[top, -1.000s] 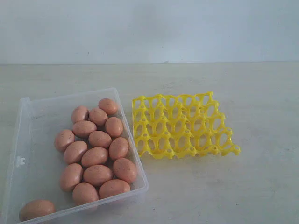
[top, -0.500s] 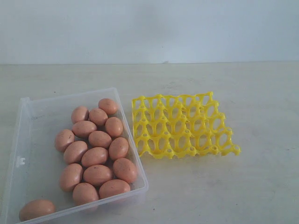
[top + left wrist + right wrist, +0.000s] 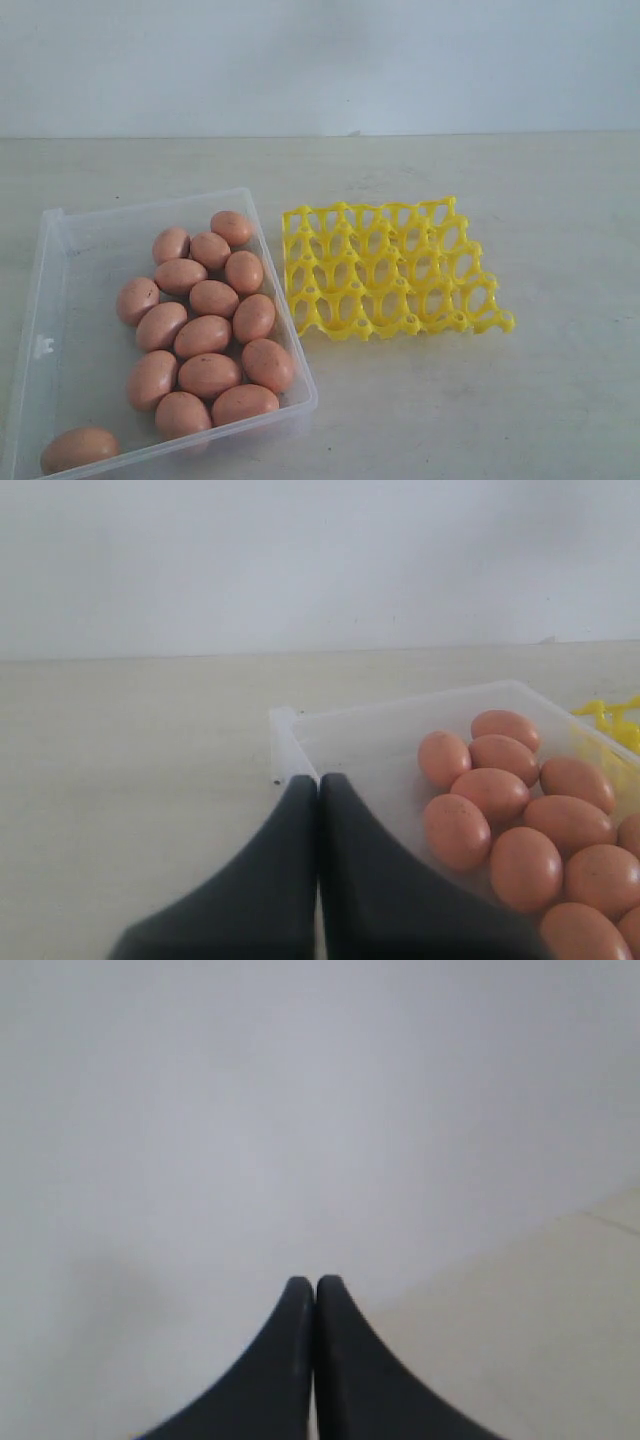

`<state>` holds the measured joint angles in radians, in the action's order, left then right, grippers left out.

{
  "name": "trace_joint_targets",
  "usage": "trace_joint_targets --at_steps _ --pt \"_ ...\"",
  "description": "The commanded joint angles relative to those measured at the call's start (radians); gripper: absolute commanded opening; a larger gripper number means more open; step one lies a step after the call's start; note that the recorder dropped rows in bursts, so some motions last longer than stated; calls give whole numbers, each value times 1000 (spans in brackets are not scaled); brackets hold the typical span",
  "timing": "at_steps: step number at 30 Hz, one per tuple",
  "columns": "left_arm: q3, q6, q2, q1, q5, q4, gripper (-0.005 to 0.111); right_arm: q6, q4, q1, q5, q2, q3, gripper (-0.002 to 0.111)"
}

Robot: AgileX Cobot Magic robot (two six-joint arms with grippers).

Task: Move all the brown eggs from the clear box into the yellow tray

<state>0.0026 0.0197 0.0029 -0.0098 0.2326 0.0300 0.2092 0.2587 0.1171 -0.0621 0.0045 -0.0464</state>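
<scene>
L tool (image 3: 318, 779) & R tool (image 3: 315, 1281) both pinched tight; brown eggs (image 3: 205, 335) in clear box (image 3: 85, 270), yellow tray (image 3: 400, 292) just beside.

Your left claw (image 3: 318, 780) had two matte black fingers (image 3: 265, 880), broad at base, outer edges curving inward to narrow rounded tips. Your right claw (image 3: 315, 1282) looked alike: smooth, dark, faintly glossy.
</scene>
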Motion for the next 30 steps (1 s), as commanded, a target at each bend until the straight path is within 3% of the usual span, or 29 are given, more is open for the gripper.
trace_joint_targets --at_steps 1,5,13,18,21,30 --pt "-3 1 -3 -5 -1 5 -4 54 7 1 -123 -5 -136 0" --pt "-3 1 -3 -5 -1 5 -4 52 -93 1 -43 -5 -286 0" --pt "-3 1 -3 -5 -1 5 -4 52 -75 1 329 -5 -544 0" --pt "-3 1 -3 -5 -1 5 -4 76 -52 1 311 -5 -574 0" --pt "-3 1 -3 -5 -1 5 -4 159 74 1 334 -5 -574 0" --pt "-3 1 -3 -5 -1 5 -4 93 32 1 266 -5 -575 0"
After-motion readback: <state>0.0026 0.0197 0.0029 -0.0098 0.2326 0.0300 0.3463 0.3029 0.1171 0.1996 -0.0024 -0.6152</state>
